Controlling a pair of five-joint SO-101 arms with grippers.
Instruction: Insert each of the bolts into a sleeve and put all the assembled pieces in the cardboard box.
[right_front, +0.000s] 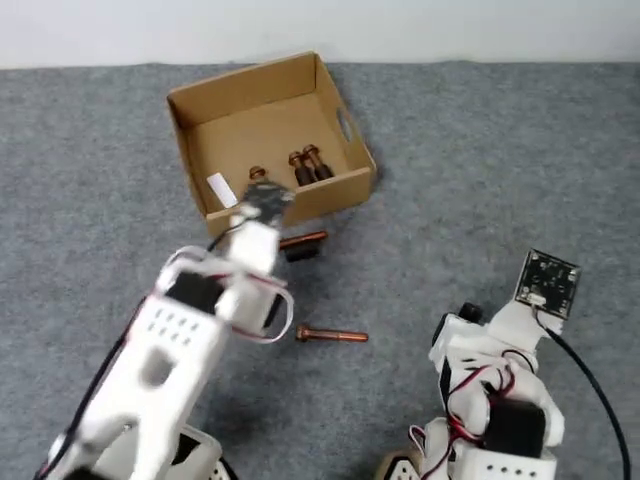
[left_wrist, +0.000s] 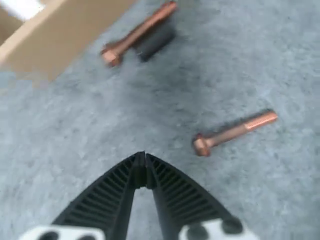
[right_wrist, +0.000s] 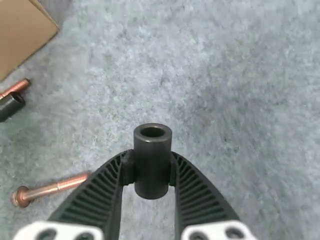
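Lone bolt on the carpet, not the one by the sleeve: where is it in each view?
High view: lone bolt on carpet between the arms, below the cardboard box.
Left wrist view: lone bolt just beyond the shut left pincer.
Right wrist view: lone bolt beside the right pincer, which grips a sleeve.
Shared landmark: the second bolt lying by the box.

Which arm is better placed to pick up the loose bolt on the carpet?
Left. The left claw is shut and empty, and the loose bolt lies just in front of it. The right claw is holding a sleeve.
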